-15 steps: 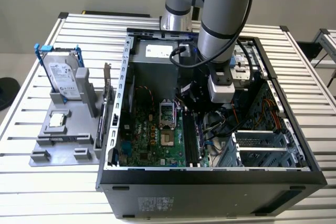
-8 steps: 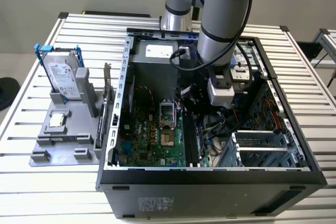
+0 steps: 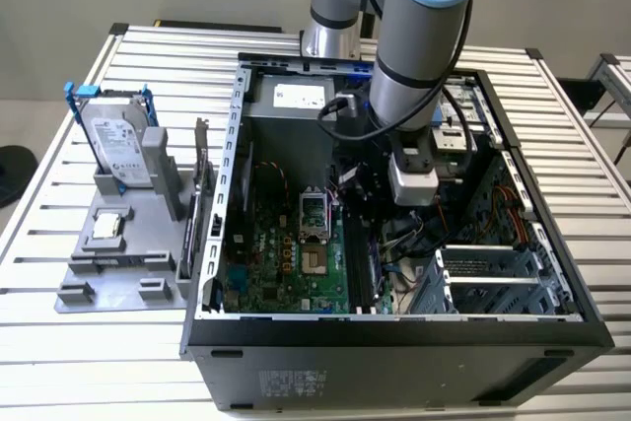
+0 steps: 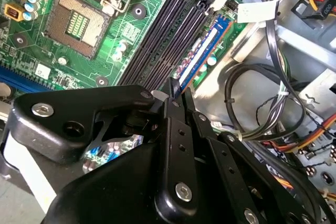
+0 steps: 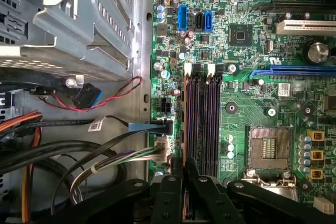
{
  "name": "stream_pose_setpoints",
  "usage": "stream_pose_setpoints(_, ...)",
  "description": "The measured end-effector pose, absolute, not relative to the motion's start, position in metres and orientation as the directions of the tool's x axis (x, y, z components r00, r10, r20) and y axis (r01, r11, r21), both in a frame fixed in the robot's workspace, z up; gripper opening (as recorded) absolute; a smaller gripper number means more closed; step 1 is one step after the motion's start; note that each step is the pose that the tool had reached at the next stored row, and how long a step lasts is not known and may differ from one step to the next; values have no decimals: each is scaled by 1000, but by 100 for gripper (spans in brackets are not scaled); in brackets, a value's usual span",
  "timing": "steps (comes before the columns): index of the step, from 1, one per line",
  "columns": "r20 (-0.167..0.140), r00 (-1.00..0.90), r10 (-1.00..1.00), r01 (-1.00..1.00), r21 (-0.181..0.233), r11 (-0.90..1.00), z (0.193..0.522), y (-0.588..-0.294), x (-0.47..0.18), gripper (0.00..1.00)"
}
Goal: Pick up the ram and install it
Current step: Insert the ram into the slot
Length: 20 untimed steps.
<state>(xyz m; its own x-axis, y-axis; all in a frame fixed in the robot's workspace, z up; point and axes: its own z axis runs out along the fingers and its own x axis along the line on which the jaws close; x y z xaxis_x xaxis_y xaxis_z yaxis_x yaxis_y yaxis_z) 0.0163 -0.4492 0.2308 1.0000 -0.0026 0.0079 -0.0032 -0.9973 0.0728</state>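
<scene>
RAM stick poised in the outermost memory slot, gripper closed around it.

Inside the open computer case (image 3: pixel 394 327), the gripper (image 4: pixel 176 90) was clamped on the ram (image 4: pixel 202 56), whose blue face stood on edge along the outermost of the memory slots (image 5: pixel 202 119), at the motherboard (image 5: pixel 262 108) edge nearest the loose cables (image 4: pixel 252 87). Whether the stick was fully seated could not be judged; the white latches (image 5: pixel 187 69) at the slots' far end looked tilted open. The risks seemed these: a slight tilt of the stick could jam it against the slot walls, and uneven pressure could leave one end unlatched. The cables just beside the slot might also snag the gripper.
</scene>
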Motion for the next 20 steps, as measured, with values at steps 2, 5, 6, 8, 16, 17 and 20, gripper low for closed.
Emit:
stream_pose_setpoints(2,8,1000,-3,-3,73,-997,229,-450,16,0)
stream_pose_setpoints(5,8,1000,-3,-3,73,-997,227,-450,16,0)
stream_pose_setpoints(6,8,1000,-3,-3,73,-997,227,-450,16,0)
stream_pose_setpoints(8,8,1000,-3,-3,73,-997,225,-451,16,0)
stream_pose_setpoints(16,8,1000,-3,-3,73,-997,222,-451,16,0)
stream_pose_setpoints(17,8,1000,-2,-3,73,-997,222,-451,16,0)
stream_pose_setpoints(20,8,1000,-1,-2,73,-997,222,-451,16,0)
